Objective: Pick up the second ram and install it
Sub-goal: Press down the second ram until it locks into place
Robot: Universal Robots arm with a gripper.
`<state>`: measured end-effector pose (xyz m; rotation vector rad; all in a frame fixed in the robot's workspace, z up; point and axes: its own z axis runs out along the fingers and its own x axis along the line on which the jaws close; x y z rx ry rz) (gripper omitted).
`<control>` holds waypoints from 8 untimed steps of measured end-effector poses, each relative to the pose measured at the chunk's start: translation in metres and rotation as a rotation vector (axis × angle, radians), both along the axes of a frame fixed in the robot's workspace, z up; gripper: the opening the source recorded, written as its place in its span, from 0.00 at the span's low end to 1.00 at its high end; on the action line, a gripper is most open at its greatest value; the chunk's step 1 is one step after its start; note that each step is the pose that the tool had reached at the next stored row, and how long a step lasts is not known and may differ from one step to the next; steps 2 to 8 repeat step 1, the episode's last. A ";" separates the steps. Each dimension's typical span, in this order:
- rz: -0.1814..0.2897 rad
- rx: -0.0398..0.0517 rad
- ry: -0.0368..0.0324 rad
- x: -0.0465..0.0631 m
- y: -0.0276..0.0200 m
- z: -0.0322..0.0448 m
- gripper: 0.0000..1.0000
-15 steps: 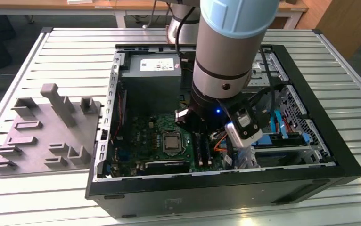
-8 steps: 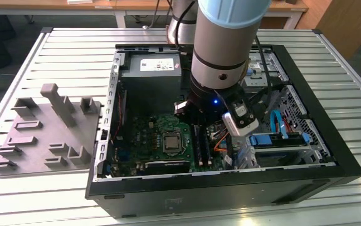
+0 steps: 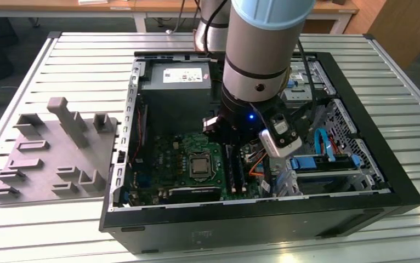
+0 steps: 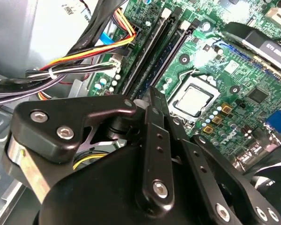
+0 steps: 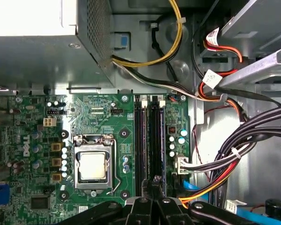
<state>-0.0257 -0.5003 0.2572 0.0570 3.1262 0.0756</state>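
Gripper (image 5: pixel 155 187) fingers pressed together, tips over black motherboard slots (image 5: pixel 150 140) beside CPU socket (image 5: pixel 92 166); holding nothing visible

You'll find the second ram (image 4: pixel 163 58) standing on its long edge down in the motherboard's (image 5: pixel 103 112) memory slots (image 5: pixel 140 140), on the far side of them from the processor socket (image 5: pixel 92 166). Seen edge-on, it is a thin, dark blue-green strip running along the slots. You cannot tell whether it is fully seated.
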 end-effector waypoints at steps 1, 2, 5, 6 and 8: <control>0.000 0.0000 0.0000 0.000 0.0000 0.0000 0.11; 0.000 0.0000 0.0000 0.000 0.0000 0.0000 0.11; 0.000 0.0000 0.0000 0.000 0.0000 0.0000 0.11; 0.000 0.0000 0.0000 0.000 0.0000 0.0000 0.11; 0.000 0.0000 0.0000 0.000 0.0000 0.0000 0.11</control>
